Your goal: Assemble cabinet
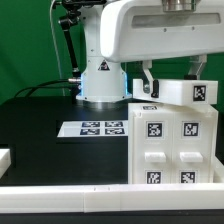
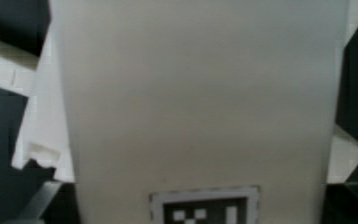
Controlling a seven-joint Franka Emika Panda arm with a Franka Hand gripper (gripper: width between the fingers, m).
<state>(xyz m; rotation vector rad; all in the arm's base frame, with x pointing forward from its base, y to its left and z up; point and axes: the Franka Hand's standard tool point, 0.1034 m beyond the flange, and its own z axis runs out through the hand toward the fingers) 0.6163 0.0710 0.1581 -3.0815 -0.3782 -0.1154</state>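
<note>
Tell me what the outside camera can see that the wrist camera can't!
Only the exterior view shows the marker board lying flat on the black table, the robot's white base, and the cabinet as a whole, with its paneled front and a tagged block sitting on top. Only the wrist view shows a close-up of one big plain white panel filling the picture, with one tag at its edge. Both show white cabinet plastic with black-and-white tags. Neither shows clearly whether the jaws are open or shut.

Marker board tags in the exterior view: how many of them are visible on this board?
4, in a two-by-two grid on the marker board, which lies flat on the table beside the cabinet. None seems hidden.
</note>
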